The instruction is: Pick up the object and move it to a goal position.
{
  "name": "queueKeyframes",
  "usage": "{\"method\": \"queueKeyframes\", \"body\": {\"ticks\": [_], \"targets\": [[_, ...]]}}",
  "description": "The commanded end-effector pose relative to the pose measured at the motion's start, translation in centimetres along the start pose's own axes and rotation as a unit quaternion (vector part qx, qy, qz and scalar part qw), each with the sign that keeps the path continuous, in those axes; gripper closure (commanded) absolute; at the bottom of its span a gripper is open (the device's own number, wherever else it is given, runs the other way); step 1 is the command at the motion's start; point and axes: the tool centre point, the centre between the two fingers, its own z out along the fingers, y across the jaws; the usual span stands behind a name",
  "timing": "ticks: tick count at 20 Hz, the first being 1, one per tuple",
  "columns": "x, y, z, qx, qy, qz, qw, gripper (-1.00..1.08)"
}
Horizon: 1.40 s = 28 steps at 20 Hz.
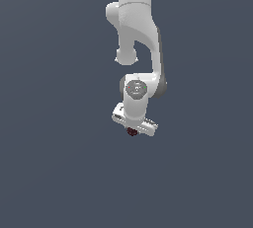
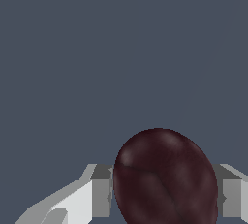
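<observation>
So the gripper point(image 1: 132, 132) looks clamped on the dark maroon berry-like lump point(image 2: 165, 179); in the wrist view it sits right between the two grey fingers point(image 2: 101, 191), touching both sides as far as I can tell. Grab seems done, so I'd say we're in the carry step. No goal marker visible anywhere, so next move is just hauling it over without squeezing it loose.

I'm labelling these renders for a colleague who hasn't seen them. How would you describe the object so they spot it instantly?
Follow the white arm down the exterior view to the gripper at its end. The object sits between the fingers, a small rounded lump. Its dark maroon colour stands alone against white robot and grey background.
</observation>
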Motion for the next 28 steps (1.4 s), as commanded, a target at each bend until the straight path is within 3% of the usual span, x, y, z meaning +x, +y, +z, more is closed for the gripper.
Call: {"method": "queueKeyframes", "body": {"ticks": [1,10,28], "targets": [[-0.2,-0.4,-0.7,0.001,0.001,0.0,1.0,1.08],[-2.1,-3.0,-6.1,0.001,0.001,0.0,1.0,1.08],[-7.7,-11.8,-23.9,0.0,0.001,0.0,1.0,1.08]]}}
